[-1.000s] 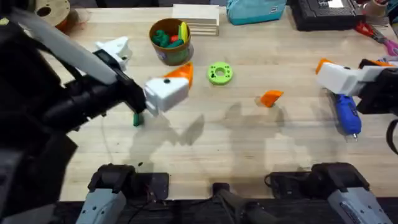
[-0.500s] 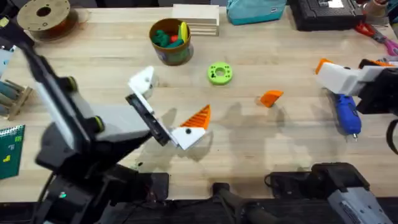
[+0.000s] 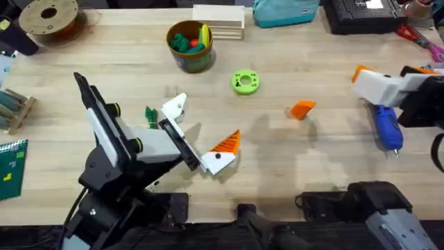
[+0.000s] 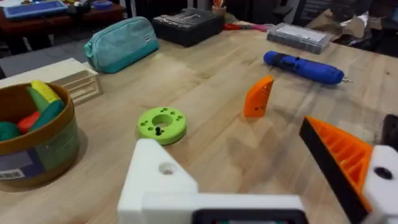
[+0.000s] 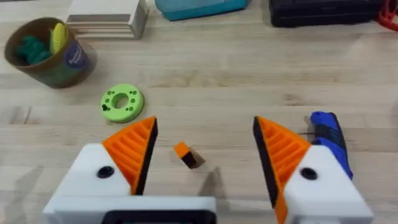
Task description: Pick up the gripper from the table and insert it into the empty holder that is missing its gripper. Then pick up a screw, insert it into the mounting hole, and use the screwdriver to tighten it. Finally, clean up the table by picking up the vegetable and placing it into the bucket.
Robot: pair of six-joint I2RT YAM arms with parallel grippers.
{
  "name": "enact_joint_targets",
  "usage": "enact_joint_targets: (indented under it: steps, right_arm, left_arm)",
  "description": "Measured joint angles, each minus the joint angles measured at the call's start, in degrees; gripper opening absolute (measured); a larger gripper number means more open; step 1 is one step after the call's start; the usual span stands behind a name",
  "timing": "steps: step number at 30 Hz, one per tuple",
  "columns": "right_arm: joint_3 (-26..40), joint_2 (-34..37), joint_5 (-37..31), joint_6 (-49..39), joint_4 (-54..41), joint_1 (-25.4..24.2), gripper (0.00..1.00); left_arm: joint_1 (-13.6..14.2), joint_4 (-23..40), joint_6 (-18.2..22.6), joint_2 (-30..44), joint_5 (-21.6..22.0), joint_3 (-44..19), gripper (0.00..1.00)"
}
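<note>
My left gripper (image 3: 200, 130) hangs open over the table's left middle. One of its fingers is the bare white holder (image 3: 175, 107) with a mounting hole (image 4: 166, 168); the other finger carries an orange pad (image 3: 227, 143). The loose orange gripper wedge (image 3: 302, 109) lies right of centre, apart from both arms (image 4: 258, 96) (image 5: 185, 154). The small dark-green vegetable (image 3: 150, 117) lies just left of the holder. Farther back stands the bucket (image 3: 189, 45). The blue screwdriver (image 3: 387, 126) lies below my right gripper (image 3: 399, 78), which is open with both orange pads (image 5: 134, 149) on.
A lime-green disc (image 3: 244, 82) sits right of the bucket, with a small dark piece in it (image 4: 157, 130). Wooden blocks (image 3: 218, 21), a teal pouch (image 3: 284, 10) and a black case (image 3: 364, 14) line the far edge. A filament spool (image 3: 48, 17) is at the far left.
My left arm has dropped from close under the camera and drawn back toward its base, its gripper swinging right and nearer. The vegetable now lies uncovered. The right arm has not moved.
</note>
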State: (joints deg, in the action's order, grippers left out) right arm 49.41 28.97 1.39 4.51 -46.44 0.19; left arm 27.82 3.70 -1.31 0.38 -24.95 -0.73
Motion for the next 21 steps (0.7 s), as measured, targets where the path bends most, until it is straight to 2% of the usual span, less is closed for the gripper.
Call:
enact_joint_targets:
  steps: [6, 21]
  right_arm:
    - [0.00, 0.00, 0.00, 0.00, 0.00, 0.00, 0.899]
    - [0.00, 0.01, 0.00, 0.01, 0.00, 0.00, 0.899]
  left_arm:
    - [0.57, 0.00, -1.34, -0.07, 0.39, 0.00, 0.987]
    - [0.57, -0.02, -1.78, -0.08, 0.59, 0.00, 0.988]
